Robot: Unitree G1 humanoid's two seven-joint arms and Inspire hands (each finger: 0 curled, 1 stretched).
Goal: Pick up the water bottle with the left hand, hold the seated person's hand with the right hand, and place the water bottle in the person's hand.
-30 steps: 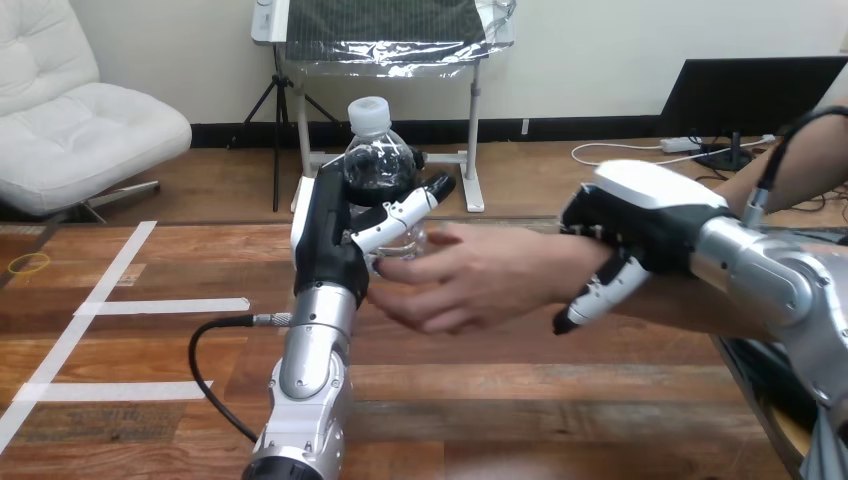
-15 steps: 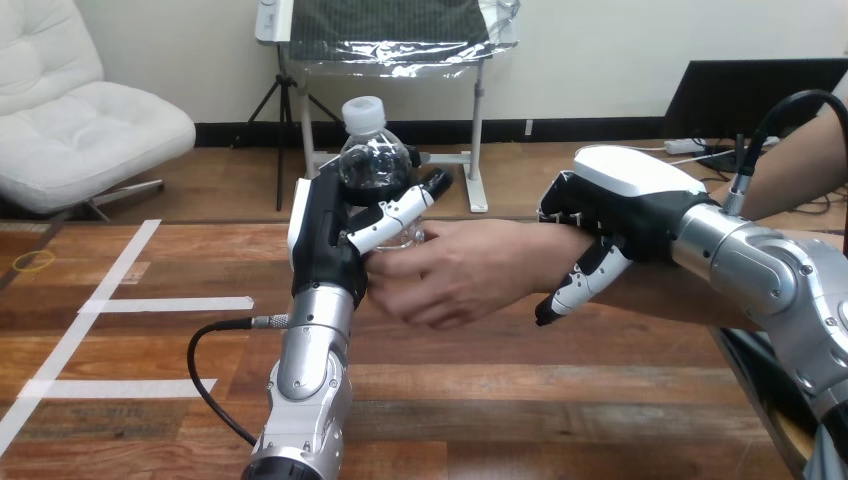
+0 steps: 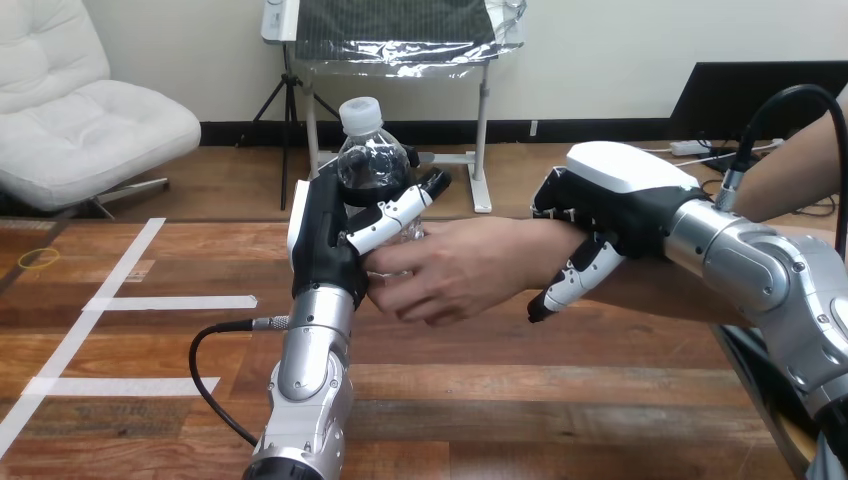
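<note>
Bright, even light; soft sheen on the wooden desk (image 3: pixel 560 400), glints on the water bottle (image 3: pixel 372 165) and left forearm (image 3: pixel 310 345).

Clear water bottle (image 3: pixel 374 166) upright, beside person's hand (image 3: pixel 462 268).

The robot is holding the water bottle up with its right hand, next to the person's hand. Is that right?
No, the left hand holds it: its fingers curl round the water bottle, next to the person's hand. The head view shows this.
</note>
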